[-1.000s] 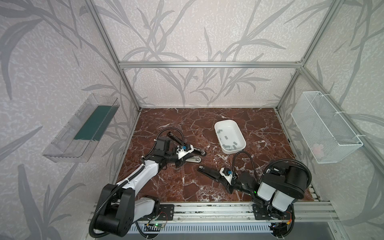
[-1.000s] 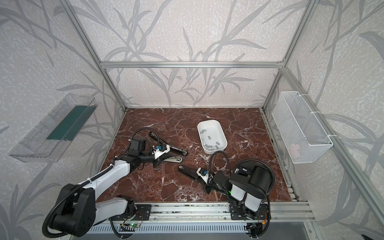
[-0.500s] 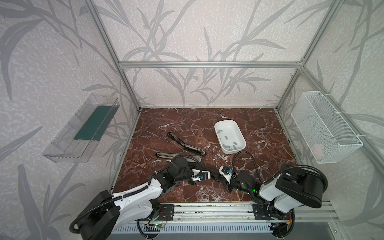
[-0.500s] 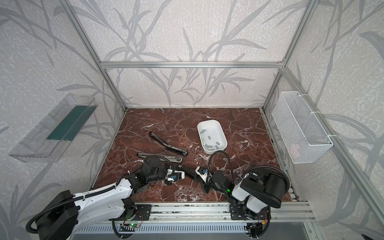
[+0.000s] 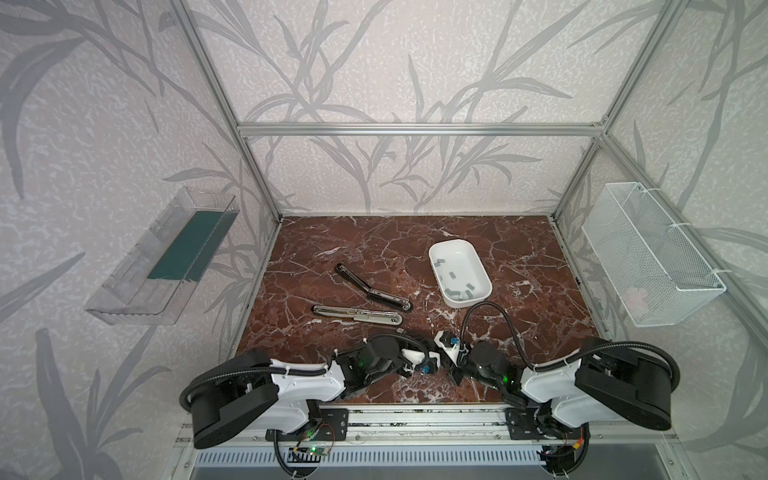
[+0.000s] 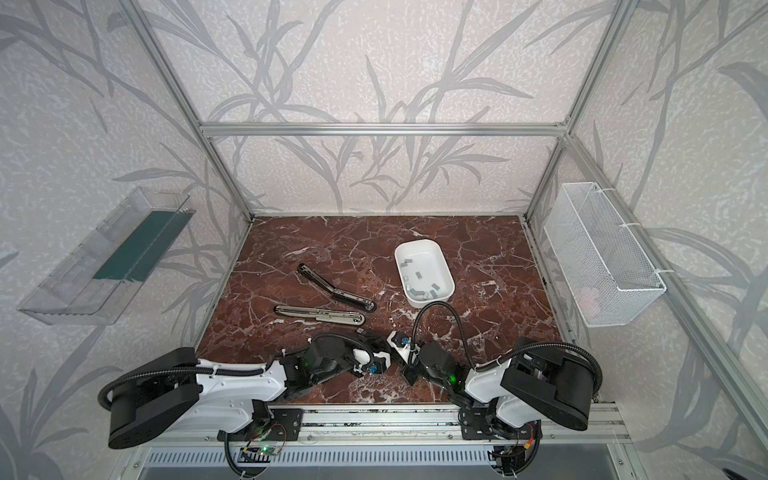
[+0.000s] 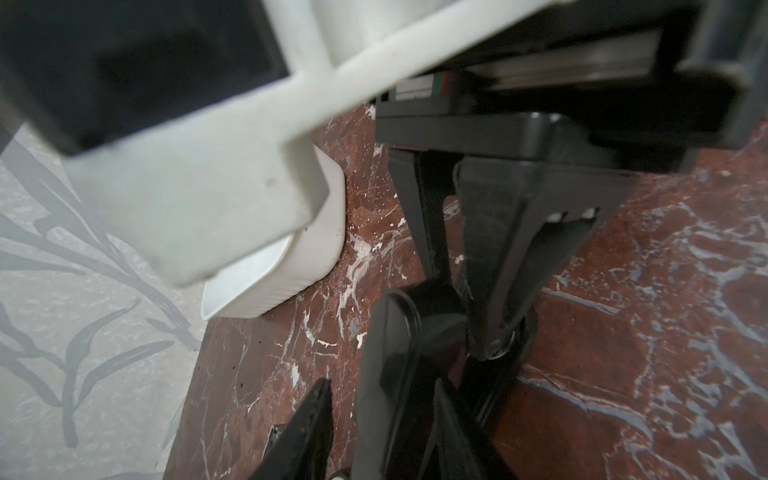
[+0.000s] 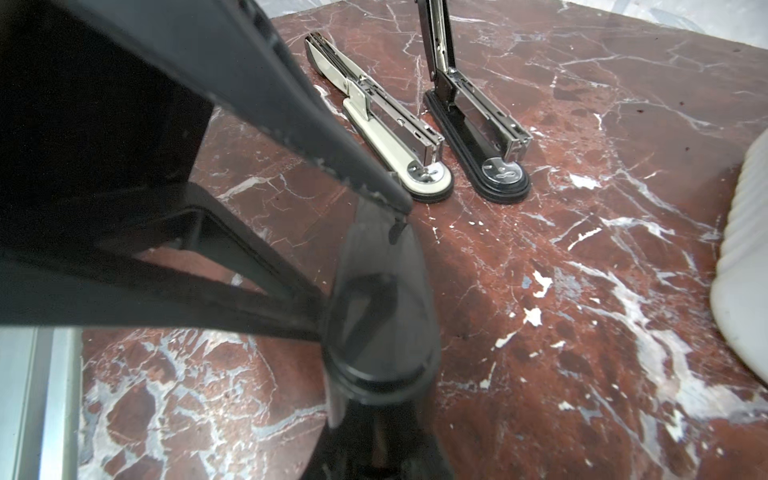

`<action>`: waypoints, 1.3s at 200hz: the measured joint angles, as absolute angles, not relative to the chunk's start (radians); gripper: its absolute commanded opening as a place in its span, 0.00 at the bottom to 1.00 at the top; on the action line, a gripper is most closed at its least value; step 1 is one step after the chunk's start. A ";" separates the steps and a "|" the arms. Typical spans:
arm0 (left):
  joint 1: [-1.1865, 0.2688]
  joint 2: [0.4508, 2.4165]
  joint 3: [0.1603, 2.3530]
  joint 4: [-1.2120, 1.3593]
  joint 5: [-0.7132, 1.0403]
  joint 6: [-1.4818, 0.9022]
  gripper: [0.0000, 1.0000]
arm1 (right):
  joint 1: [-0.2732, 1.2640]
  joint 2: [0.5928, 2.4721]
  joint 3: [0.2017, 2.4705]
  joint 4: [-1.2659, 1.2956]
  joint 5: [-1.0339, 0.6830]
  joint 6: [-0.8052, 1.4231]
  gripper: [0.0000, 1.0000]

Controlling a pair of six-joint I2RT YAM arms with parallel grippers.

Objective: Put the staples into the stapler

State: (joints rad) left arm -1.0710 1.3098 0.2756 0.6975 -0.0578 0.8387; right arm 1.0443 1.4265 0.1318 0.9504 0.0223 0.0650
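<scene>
The staples [image 5: 453, 275] are small grey strips lying loose in a white tray [image 5: 482, 276] at the back right. My right gripper [image 8: 374, 449] is shut on one end of a black stapler [image 8: 382, 299], low over the marble near the front edge. My left gripper [image 7: 386, 415] faces it from the left. Its fingers [image 7: 316, 419] stand apart on either side of that stapler's other end [image 7: 390, 357], with bare marble showing between one finger and the stapler. In both top views the two grippers [image 5: 434, 362] [image 6: 405, 365] meet at front centre and hide most of the stapler.
Two more staplers lie opened flat mid-table: a black one [image 5: 370, 286] and a silver and white one [image 5: 357, 314]. The metal end of the held stapler shows just in front of them. A clear bin [image 5: 162, 257] hangs on the left wall and a wire basket [image 5: 648, 253] on the right.
My left gripper has left the two staplers mid-table, come to the front centre and spread its jaws around the stapler held by my right gripper. My right arm has folded lower.
</scene>
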 measured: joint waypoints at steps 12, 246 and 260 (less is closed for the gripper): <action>-1.085 1.337 0.272 0.733 -0.081 0.843 0.49 | 1.044 1.427 0.135 0.948 0.025 0.068 0.00; -1.160 1.485 0.301 0.939 -0.328 0.760 0.51 | 1.039 1.488 0.166 1.001 0.113 0.113 0.00; -1.148 1.463 0.301 0.917 -0.318 0.747 0.50 | 1.039 1.497 0.168 1.024 0.114 0.117 0.00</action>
